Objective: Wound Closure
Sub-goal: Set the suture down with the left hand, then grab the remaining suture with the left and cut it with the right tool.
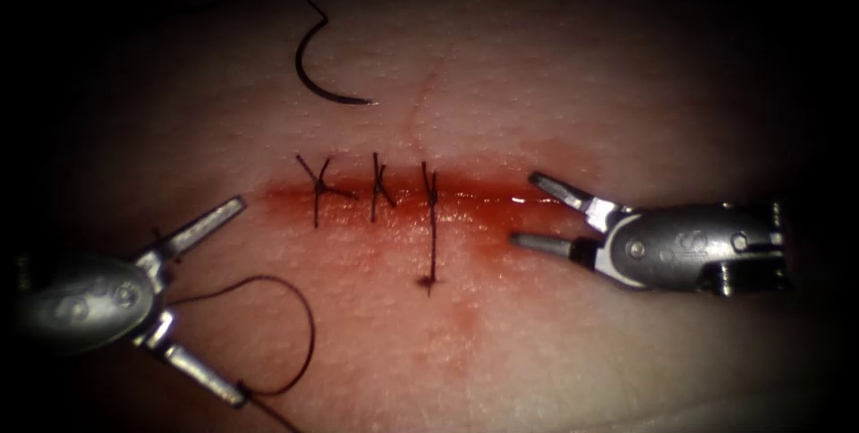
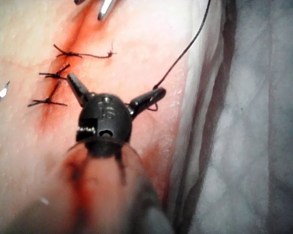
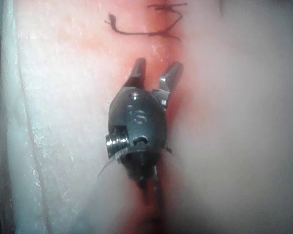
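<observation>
The curved needle (image 1: 315, 75) lies free on the tissue (image 1: 573, 75), beyond the cut's left end, not in the tissue and held by neither tool; its tip (image 2: 2, 92) glints. Three knotted stitches (image 1: 380, 187) cross the cut (image 1: 483, 196). My left tool (image 1: 240, 301) stands wide open at the near left, holding nothing; a loop of thread (image 1: 304, 335) touches the tip of its near jaw, as in the left wrist view (image 2: 156, 95). My right tool (image 1: 524, 208) is open at the cut's right end, holding nothing (image 3: 157, 64).
Red fluid (image 1: 465, 236) stains the tissue along and below the cut. The third stitch's long tail (image 1: 431, 258) runs toward me to a frayed end. Pale cloth (image 2: 263, 122) borders the tissue's edge.
</observation>
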`<act>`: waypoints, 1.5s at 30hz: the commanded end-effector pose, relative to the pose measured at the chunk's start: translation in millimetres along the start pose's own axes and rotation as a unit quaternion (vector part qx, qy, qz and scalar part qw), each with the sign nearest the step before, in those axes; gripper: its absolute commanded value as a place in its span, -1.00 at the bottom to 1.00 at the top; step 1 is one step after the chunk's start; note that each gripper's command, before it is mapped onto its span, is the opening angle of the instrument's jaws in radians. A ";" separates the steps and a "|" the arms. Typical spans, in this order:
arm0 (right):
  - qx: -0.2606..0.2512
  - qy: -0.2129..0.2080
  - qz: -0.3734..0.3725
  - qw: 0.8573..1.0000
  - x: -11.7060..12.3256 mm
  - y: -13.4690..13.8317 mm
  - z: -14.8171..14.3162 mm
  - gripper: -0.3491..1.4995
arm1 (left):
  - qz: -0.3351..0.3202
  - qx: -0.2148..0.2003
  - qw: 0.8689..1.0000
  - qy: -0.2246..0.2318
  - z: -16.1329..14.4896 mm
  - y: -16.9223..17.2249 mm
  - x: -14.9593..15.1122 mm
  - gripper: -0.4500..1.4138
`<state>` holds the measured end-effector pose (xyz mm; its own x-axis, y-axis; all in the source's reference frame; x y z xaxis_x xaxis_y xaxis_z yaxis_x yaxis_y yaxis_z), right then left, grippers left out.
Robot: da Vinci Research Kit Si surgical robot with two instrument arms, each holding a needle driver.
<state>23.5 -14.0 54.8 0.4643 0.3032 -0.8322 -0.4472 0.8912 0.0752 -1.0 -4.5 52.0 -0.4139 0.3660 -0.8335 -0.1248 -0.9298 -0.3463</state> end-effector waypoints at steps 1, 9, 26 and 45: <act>0.003 0.000 0.000 1.000 -0.1 -0.6 1.0 -0.38 | 0.001 -0.003 1.000 -0.004 0.9 0.5 -1.3 0.64; 0.013 0.005 0.000 1.000 0.2 -1.1 1.6 -0.44 | 0.064 0.000 0.996 -0.063 3.6 1.5 -10.9 0.66; 0.020 0.008 -0.001 1.000 0.2 -1.1 1.7 -0.49 | 0.136 -0.125 0.979 -0.087 -5.8 3.9 -9.0 0.68; 0.029 0.011 0.001 1.000 0.6 -0.8 1.0 -0.49 | 0.121 -0.012 0.992 -0.011 5.1 -3.0 5.1 0.35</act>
<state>24.3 -14.1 54.2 0.4486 0.2983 -0.8425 -0.4028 0.9090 0.1074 -7.5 0.0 50.8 -0.4597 0.1309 -0.8784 -0.0111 -0.9899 -0.1417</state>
